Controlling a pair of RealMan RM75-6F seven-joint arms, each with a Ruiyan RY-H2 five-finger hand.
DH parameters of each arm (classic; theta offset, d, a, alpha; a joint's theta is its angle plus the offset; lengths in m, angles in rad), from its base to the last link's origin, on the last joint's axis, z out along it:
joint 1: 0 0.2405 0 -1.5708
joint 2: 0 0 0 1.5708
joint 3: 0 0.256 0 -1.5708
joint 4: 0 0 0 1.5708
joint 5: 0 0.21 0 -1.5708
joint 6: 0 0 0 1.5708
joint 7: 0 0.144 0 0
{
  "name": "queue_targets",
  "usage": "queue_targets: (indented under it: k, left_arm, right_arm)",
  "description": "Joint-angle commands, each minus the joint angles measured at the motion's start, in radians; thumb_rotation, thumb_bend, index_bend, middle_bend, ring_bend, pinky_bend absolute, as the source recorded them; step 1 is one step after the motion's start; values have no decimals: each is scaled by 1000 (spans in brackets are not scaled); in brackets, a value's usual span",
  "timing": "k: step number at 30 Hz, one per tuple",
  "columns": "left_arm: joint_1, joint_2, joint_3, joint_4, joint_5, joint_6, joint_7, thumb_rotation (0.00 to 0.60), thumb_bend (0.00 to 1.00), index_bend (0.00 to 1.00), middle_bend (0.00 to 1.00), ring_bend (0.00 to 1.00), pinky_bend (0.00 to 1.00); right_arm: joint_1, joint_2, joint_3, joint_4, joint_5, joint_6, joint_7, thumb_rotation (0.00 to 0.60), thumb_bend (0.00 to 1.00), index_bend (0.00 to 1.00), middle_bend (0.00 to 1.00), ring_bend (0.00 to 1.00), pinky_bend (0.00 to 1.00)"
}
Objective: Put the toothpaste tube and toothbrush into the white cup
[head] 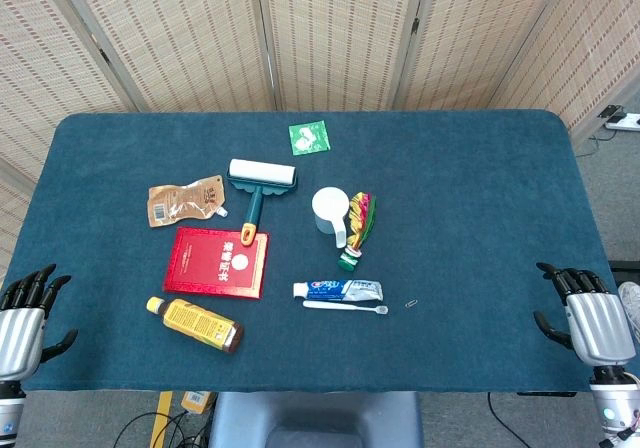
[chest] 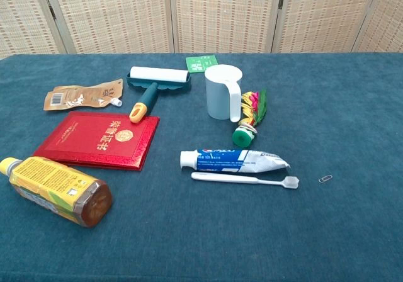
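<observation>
Toothpaste tube (chest: 234, 160) and toothbrush (chest: 244, 180) lie outside white cup (chest: 223, 92).

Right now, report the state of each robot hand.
Left robot hand: open, holding nothing.
Right robot hand: open, holding nothing.

A staged test room: blue-clothed table (head: 480, 198) before woven folding screens (head: 340, 33), cables on the floor.

Far right of the table (head: 480, 198) lies bare; shuttlecock (head: 357, 230) crowds the cup (head: 331, 211), red booklet (head: 218, 262) flanks the toothpaste (head: 338, 289).
</observation>
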Motion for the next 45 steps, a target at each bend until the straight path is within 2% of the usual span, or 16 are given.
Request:
queue_targets:
  k: [1, 14, 21, 32, 38, 45]
  left_arm:
    - [-1, 2, 2, -5, -4, -5, 2, 600, 243, 219, 113, 126, 173]
    - [3, -1, 5, -9, 6, 4, -2, 600, 243, 220, 113, 126, 173]
    - [8, 2, 8, -16, 8, 10, -3, 600, 243, 225, 113, 126, 173]
    - [20, 6, 16, -14, 18, 24, -19, 600, 242, 225, 113, 127, 174]
    - [33, 12, 19, -11, 16, 35, -34, 600, 243, 234, 113, 127, 173]
    - [45, 16, 25, -1, 17, 42, -52, 600, 243, 235, 114, 126, 173]
  right_arm:
    - [0, -1, 1, 2, 0, 3, 0, 600, 179, 212, 333, 276, 267]
    - [5, 0, -12, 6, -29, -4, 11, 600, 179, 212, 333, 276, 267]
    - [49, -27, -25, -3, -61, -69, -5, 600, 239, 213, 333, 277, 293]
    - [206, -149, 14, -8, -55, -262, -106, 600, 240, 212, 347, 238, 308]
    - [296, -239, 41, 5, 12, -391, -190, 600, 236, 213, 377, 226, 308]
    - [374, -357, 78, 59, 94, -469, -268, 600, 228, 223, 375, 188, 270]
